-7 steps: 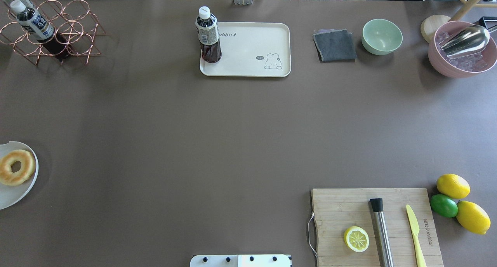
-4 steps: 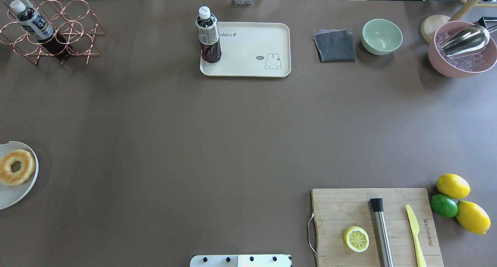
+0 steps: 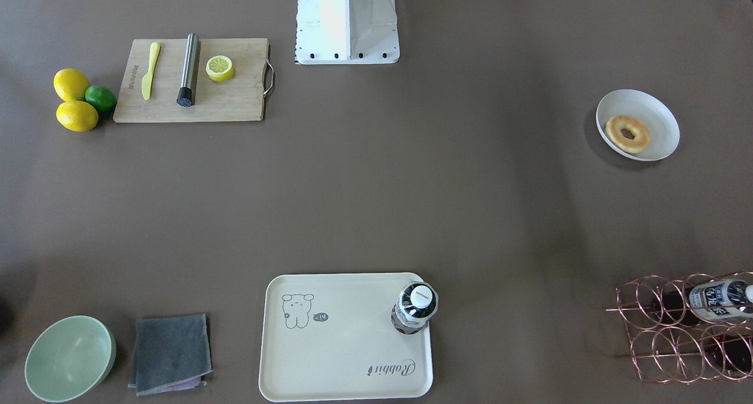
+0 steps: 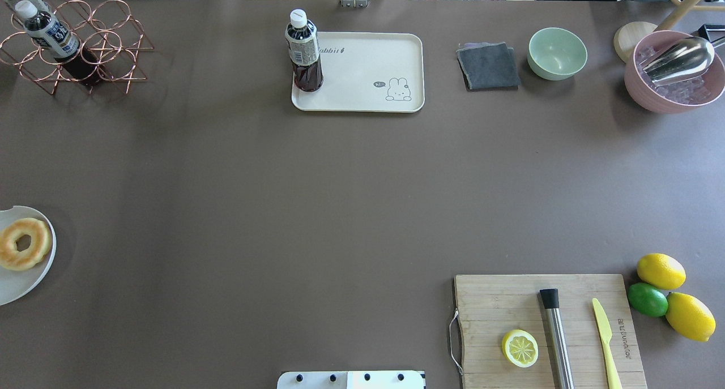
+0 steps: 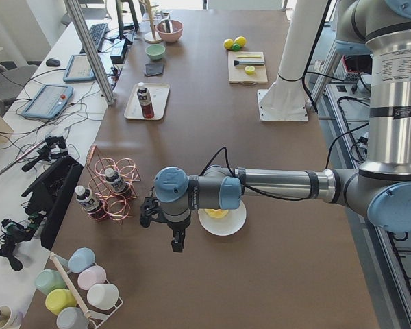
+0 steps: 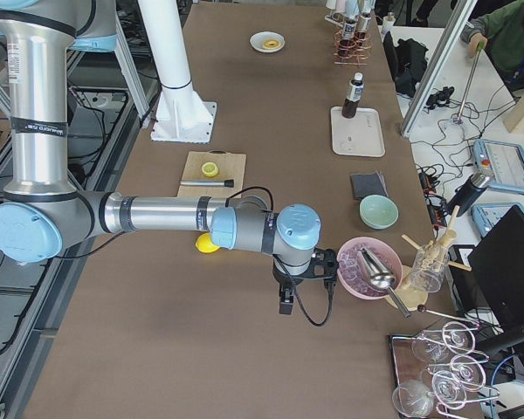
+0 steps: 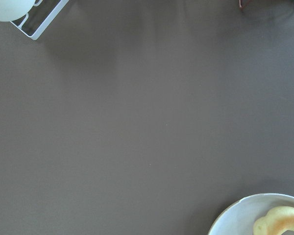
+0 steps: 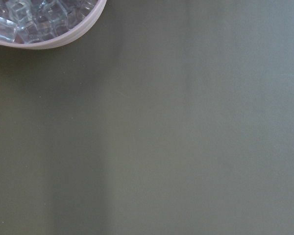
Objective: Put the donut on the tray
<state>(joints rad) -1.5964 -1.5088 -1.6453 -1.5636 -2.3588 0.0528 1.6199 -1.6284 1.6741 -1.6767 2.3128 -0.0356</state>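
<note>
The golden-yellow donut [image 4: 24, 243] lies in a round white dish [image 4: 22, 281] at the table's left edge; it also shows in the front view [image 3: 628, 134] and at the lower right corner of the left wrist view [image 7: 281, 223]. The cream rabbit tray [image 4: 362, 66] sits at the far middle of the table [image 3: 347, 333]. My left gripper [image 5: 177, 240] hangs just beyond the dish, seen only from the left side; I cannot tell if it is open. My right gripper [image 6: 286, 301] hangs near the pink bowl, seen only from the right side; I cannot tell its state.
A dark drink bottle [image 4: 304, 52] stands on the tray's left end. A copper bottle rack [image 4: 73, 43] is far left. A grey cloth [image 4: 488, 66], green bowl [image 4: 557, 52] and pink ice bowl [image 4: 674, 75] are far right. A cutting board [image 4: 544, 326] with lemon half is near right.
</note>
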